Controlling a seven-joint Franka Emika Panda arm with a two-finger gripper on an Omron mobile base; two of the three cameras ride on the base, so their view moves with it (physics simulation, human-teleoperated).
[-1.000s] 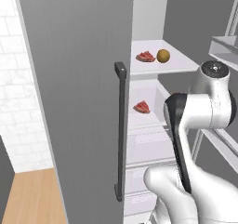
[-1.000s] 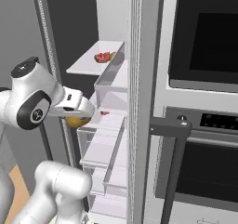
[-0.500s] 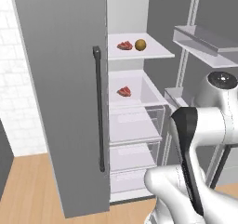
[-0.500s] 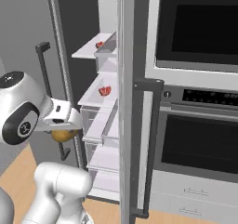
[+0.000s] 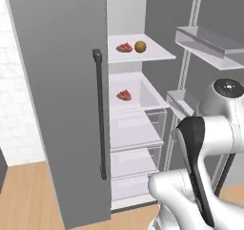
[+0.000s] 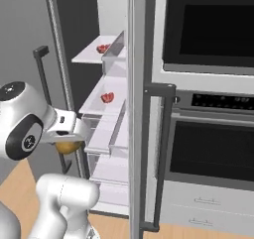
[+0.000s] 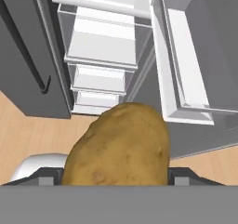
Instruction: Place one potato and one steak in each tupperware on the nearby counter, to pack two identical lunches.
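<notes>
My gripper [image 7: 116, 175] is shut on a golden-brown potato [image 7: 122, 141], which bulks large between the fingers in the hand view. From the right base view the same potato [image 6: 68, 147] hangs under the gripper [image 6: 69, 142], in front of the open fridge. On the upper fridge shelf a second potato [image 5: 140, 46] lies beside a red steak [image 5: 125, 47]. Another steak [image 5: 124, 95] rests one shelf lower. Both steaks [image 6: 103, 48] [image 6: 107, 97] also show from the right. The tupperware and the counter are out of view.
The fridge's left door [image 5: 62, 105] with its dark handle [image 5: 99, 114] stands close on the left. Its right door with white bins [image 5: 209, 43] swings out on the right. A wall oven [image 6: 208, 99] stands right of the fridge. Wooden floor [image 5: 24, 195] lies below.
The whole picture has shifted as the base drives, so the fridge sits differently in both base views and more of the oven shows. The potato stays in the gripper.
</notes>
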